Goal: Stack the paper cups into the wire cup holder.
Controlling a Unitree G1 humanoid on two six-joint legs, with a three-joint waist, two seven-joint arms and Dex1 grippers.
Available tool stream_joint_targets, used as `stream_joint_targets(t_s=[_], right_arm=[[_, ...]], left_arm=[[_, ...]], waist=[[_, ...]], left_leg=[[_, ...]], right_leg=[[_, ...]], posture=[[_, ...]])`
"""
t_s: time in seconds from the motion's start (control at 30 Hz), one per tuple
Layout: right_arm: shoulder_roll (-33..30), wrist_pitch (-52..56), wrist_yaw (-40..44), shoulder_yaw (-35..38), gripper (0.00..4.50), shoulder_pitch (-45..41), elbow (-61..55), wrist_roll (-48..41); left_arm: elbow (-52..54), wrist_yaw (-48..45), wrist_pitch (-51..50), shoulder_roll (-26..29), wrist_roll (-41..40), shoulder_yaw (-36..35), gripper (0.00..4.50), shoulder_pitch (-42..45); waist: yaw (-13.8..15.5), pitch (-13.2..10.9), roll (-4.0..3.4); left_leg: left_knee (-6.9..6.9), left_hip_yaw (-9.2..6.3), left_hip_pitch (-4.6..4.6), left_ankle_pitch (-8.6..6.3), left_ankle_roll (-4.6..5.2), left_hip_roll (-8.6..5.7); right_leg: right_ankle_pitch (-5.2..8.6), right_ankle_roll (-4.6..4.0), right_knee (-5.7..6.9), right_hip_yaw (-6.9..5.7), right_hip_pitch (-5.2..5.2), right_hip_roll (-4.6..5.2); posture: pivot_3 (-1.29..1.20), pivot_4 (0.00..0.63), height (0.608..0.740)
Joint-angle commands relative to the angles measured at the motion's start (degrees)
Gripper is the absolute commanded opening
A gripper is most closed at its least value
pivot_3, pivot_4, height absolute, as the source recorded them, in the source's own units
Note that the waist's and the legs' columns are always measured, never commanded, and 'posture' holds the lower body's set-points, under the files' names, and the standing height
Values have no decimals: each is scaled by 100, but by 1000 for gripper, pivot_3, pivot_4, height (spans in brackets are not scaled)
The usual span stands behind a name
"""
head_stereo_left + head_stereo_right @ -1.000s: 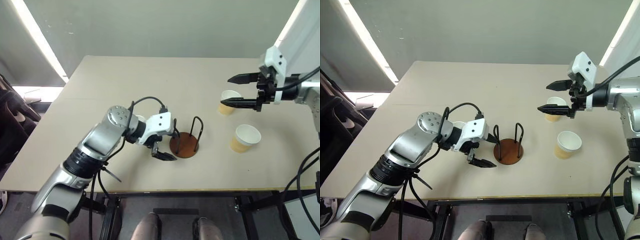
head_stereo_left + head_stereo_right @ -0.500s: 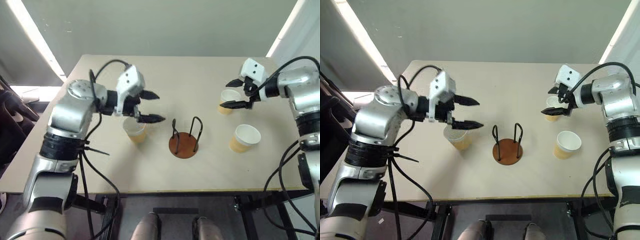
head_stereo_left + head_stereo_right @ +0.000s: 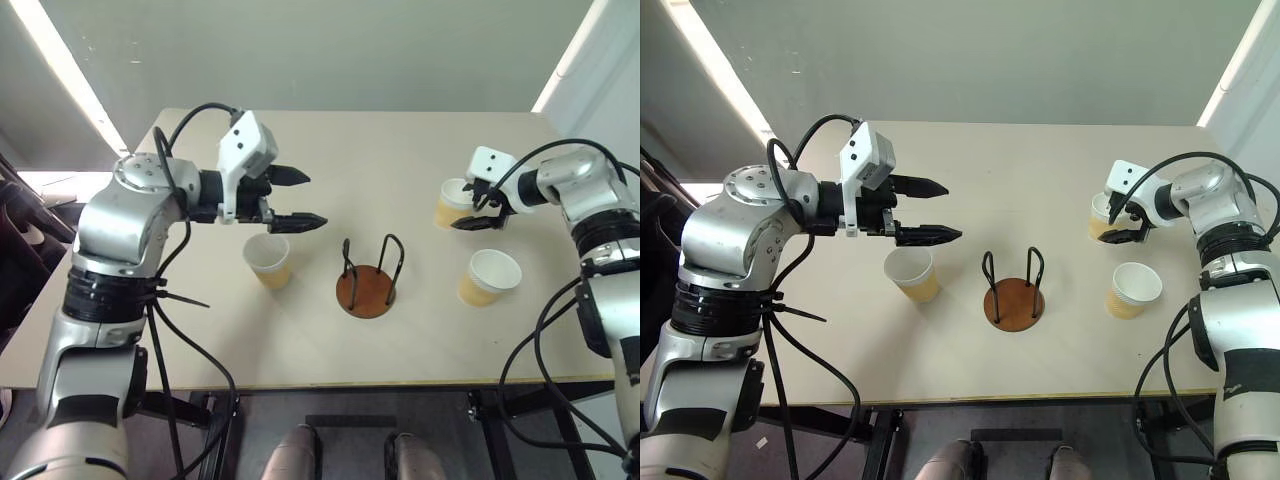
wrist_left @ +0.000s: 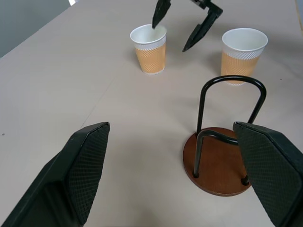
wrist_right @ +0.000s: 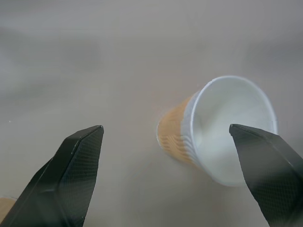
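**Paper cups at risk of tipping beside an empty holder**

Pale beige worktop (image 3: 420,330) is seen carrying everything, all three paper cups upright and well apart. The left claw (image 3: 296,199) is held spread and empty above the left cup (image 3: 267,260); the right claw (image 3: 482,209) is spread wide above the far right cup (image 3: 453,203), nothing gripped yet. A light, thin-walled cup is likely to be knocked over or crushed if the fingers are closed off-centre or too hard. The near right cup (image 3: 489,276) stands untouched. The wire cup holder (image 3: 368,280), a reddish-brown disc with black loops, is found empty mid-worktop; its loops could be snagged by a lowered cup.
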State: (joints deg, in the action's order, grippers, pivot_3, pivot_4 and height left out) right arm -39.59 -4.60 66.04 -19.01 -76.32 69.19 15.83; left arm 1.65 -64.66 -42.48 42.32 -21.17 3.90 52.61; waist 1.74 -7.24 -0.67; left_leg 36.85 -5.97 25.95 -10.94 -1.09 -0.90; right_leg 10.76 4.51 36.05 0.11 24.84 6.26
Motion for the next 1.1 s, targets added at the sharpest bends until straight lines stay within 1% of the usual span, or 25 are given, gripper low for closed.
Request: stream_joint_targets(t_s=[0.03, 0.5, 0.6, 0.93, 0.97, 1.1], right_arm=[[68, -158, -173, 24, 4437, -326, 113, 161], [489, -114, -579, -32, 4437, -591, 561, 725], [513, -77, -634, -20, 3841, -616, 594, 772], [503, -46, -605, 12, 175, -611, 611, 841], [495, -39, -585, 22, 33, -608, 608, 831], [427, -30, -411, 122, 33, -627, 565, 718]], left_arm=[[249, 84, -68, 99, -91, -120, 4461, 9], [449, 192, -278, 216, -220, -131, 4461, -58], [483, 179, -291, 257, -258, -134, 4500, -85], [510, 1, -158, 442, -303, -101, 4500, -195], [495, -32, -126, 470, -300, -105, 4500, -206], [475, -153, -87, 570, -339, -162, 4500, -258]], waist=[[-2, -1, -2], [-1, -2, -3], [0, -2, -3], [-1, -2, -4], [-1, -2, -4], [-2, -2, -4]], left_leg=[[0, 1, 0, 0, 0, 0], [0, 1, 0, -14, -13, 4], [0, 1, 0, -16, -16, 4], [0, 2, 0, -19, -19, 8], [0, 2, 0, -19, -19, 8], [0, 2, 0, -19, -20, 8]], right_leg=[[0, 0, 0, 0, 0, 0], [4, -7, 3, -2, 5, -1], [4, -7, 3, -2, 6, -1], [4, -8, 4, -3, 8, -4], [5, -8, 4, -3, 8, -4], [6, -11, 4, -3, 8, -4]], posture=[[0, 150, 740], [0, 150, 740], [0, 150, 740], [0, 150, 740], [0, 150, 740], [0, 150, 740]])
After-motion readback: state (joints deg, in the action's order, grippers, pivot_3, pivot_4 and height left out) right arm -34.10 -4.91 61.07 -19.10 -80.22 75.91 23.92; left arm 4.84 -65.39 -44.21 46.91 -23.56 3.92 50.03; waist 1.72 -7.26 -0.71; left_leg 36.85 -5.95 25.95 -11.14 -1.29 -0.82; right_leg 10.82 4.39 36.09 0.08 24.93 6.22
